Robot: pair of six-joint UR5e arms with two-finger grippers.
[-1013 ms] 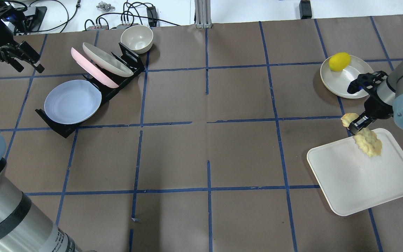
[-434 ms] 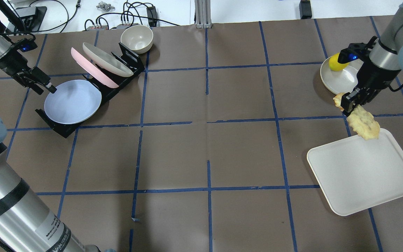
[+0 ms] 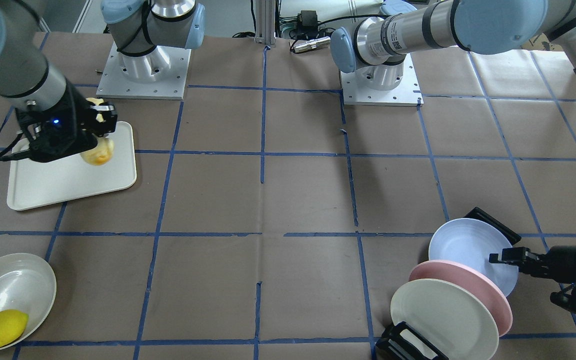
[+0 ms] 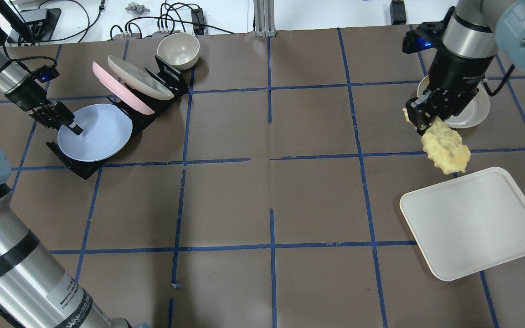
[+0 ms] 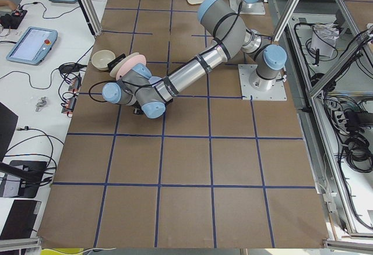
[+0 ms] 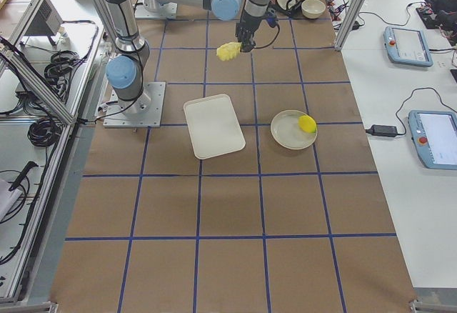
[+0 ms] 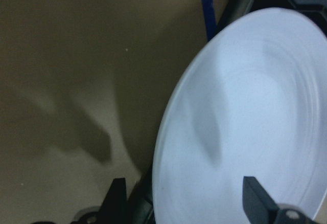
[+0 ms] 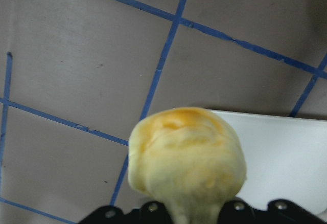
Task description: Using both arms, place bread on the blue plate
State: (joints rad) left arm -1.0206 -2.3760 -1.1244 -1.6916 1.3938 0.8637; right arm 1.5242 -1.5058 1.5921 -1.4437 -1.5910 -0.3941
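Note:
My right gripper [image 4: 420, 119] is shut on one end of the bread [image 4: 445, 146], a bumpy pale-yellow roll that hangs in the air past the white tray's far corner. The right wrist view shows the bread's golden-brown end [image 8: 186, 155] pointing down. The blue plate [image 4: 95, 132] leans in the front slot of a black rack. My left gripper [image 4: 69, 124] is open at the plate's left rim. In the left wrist view the two fingers stand wide apart with the rim of the plate [image 7: 245, 121] between them.
The black rack [image 4: 76, 166] also holds a pink plate [image 4: 121, 93] and a cream plate [image 4: 141, 79]. A cream bowl [image 4: 178, 50] sits behind it. The white tray [image 4: 472, 223] lies at the near right. A lemon [image 3: 0, 328] rests on a cream plate [image 3: 13, 285].
My right gripper has lifted the bread off the tray and carried it up and toward the table's far side. My left gripper has come down to the blue plate's rim.

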